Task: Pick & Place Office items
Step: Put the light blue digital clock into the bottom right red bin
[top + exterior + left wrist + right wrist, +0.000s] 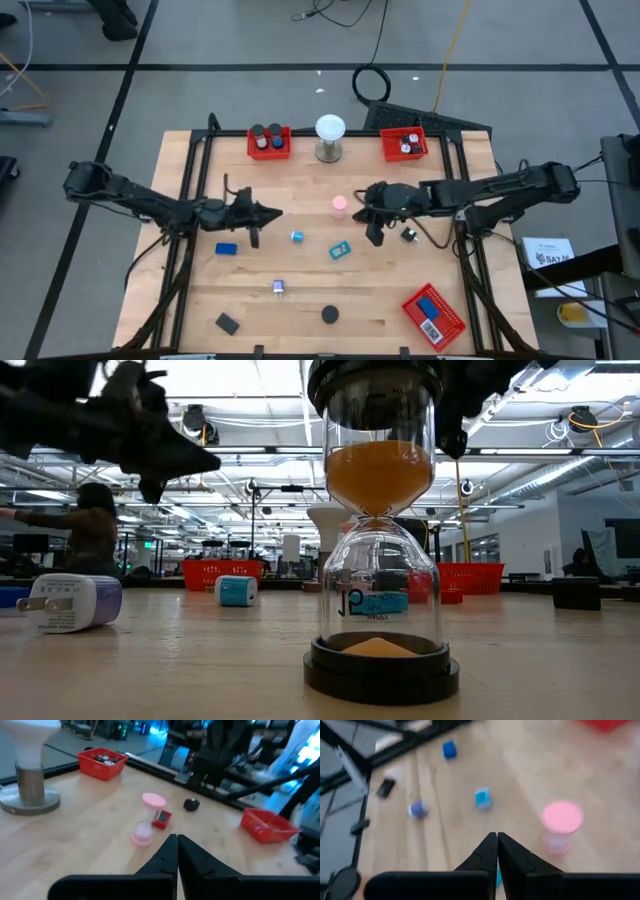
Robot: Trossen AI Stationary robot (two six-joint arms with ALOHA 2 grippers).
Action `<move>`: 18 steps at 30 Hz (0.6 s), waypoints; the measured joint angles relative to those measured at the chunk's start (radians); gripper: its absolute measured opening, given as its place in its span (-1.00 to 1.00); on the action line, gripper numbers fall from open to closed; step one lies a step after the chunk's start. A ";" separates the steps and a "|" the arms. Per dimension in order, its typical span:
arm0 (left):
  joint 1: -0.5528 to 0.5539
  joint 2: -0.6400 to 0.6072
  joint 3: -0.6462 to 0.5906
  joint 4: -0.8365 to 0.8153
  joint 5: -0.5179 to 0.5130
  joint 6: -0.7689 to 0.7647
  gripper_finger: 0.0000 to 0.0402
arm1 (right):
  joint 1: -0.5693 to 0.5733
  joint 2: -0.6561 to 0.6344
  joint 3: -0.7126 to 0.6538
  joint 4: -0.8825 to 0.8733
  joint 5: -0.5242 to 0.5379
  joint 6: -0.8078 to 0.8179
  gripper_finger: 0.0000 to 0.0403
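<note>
Two dark arms reach in over the wooden counter (300, 290) from either side. Three red mesh trays sit on it: two along the far edge, one (269, 142) left of the white globe (330, 130) and one (404, 144) right of it, and a third (434, 314) tilted near the front right corner with a blue item inside. The left tool (272, 212) hovers left of centre with its fingers pressed together, holding nothing. The right tool (374, 236) hangs right of centre, fingers also together and empty, just beside a pink hourglass (340, 206). Office items lie scattered between and in front of the arms: a blue block (226, 249), a teal block (340, 250), a small blue piece (297, 237), a white plug adapter (279, 288), a black-ended hourglass (329, 315), a black block (228, 323) and a small black piece (409, 235).
</note>
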 joint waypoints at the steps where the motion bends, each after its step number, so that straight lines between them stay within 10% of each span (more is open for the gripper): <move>1: 0.000 0.000 -0.031 0.064 0.002 -0.010 -0.97 | 0.000 0.017 0.015 -0.039 -0.018 0.010 -0.94; 18: 0.004 0.002 -0.124 0.183 -0.071 -0.026 -0.88 | 0.029 0.291 0.233 -0.285 -0.182 -0.126 0.00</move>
